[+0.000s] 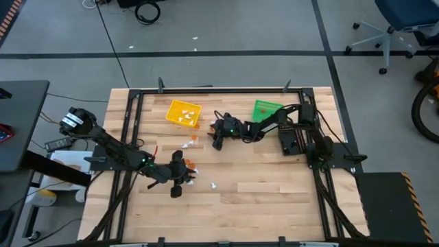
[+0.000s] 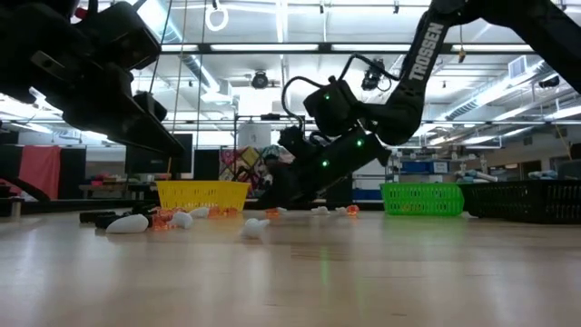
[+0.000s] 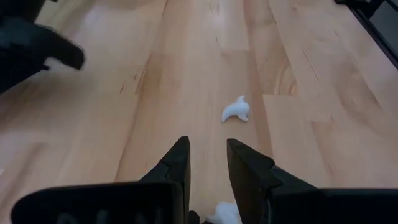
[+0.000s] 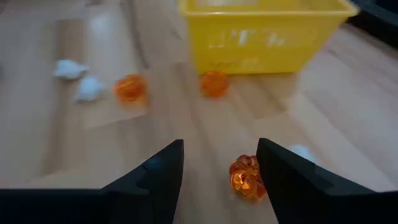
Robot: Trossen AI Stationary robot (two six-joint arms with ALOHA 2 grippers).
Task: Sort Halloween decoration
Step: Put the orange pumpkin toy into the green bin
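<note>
At lower left of the high view we see the left gripper (image 1: 185,175), jaws slightly parted and empty, with trinkets on the table (image 1: 274,199) to its right. Its wrist view shows a white trinket (image 3: 236,109) just ahead of the fingertips. At centre, the right gripper (image 1: 217,134) stands well open, holding nothing; its wrist view reveals an orange trinket (image 4: 246,177) between the fingers, near the yellow bin (image 1: 183,113).

Bright overhead strip lighting, soft shadows, motion-blurred right wrist view.

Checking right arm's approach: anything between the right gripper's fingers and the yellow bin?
Right wrist view: an orange trinket sits between the right gripper fingers; another orange one lies against the yellow bin.
</note>
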